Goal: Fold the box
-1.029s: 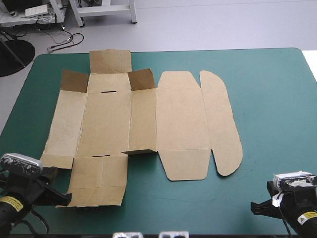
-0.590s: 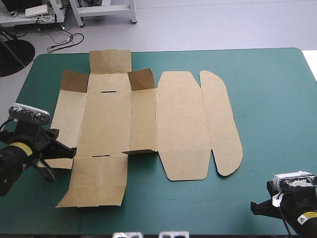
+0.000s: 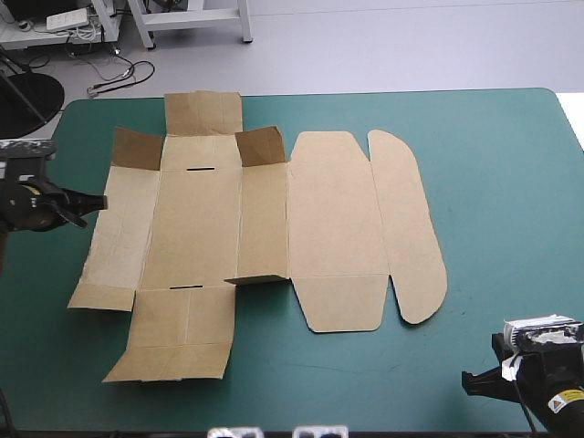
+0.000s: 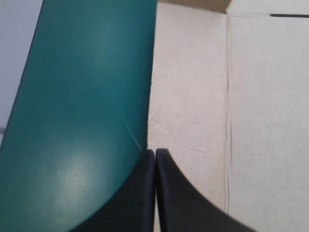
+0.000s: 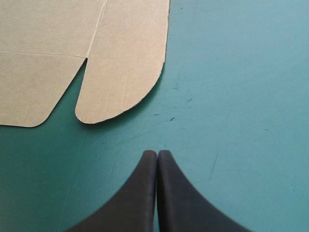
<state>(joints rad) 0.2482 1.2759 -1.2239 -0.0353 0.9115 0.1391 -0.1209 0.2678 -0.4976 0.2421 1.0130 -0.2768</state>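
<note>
Your desk (image 3: 511, 182), under its teal-green cover, carries the box (image 3: 265, 228) as a cut brown sheet, opened out and nearly flat left of centre. Only a few small corner flaps stand up, at its 12 and 6 o'clock ends. The left gripper (image 3: 91, 202) sits at the sheet's 9 o'clock side. In its wrist view (image 4: 155, 152) the black fingers are pressed together into one point right at the board's outer edge, though you cannot tell if they touch it. The right gripper (image 3: 474, 383) waits at about 5 o'clock from the box, near the desk's near right corner. Its fingers (image 5: 157, 153) are likewise pressed together over bare cover, a little short of the rounded lid flap (image 5: 120, 72). As I judge it, the main risk is the sheet skating. Nothing pins it, so a push from those joined left fingers could slide the whole board toward 3 o'clock instead of raising the side wall. They could also ride over the edge and crease the panel off its score line. No brand or print shows on the board, and the yellow sticker (image 3: 566, 398) on the right wrist is too small to read.
</note>
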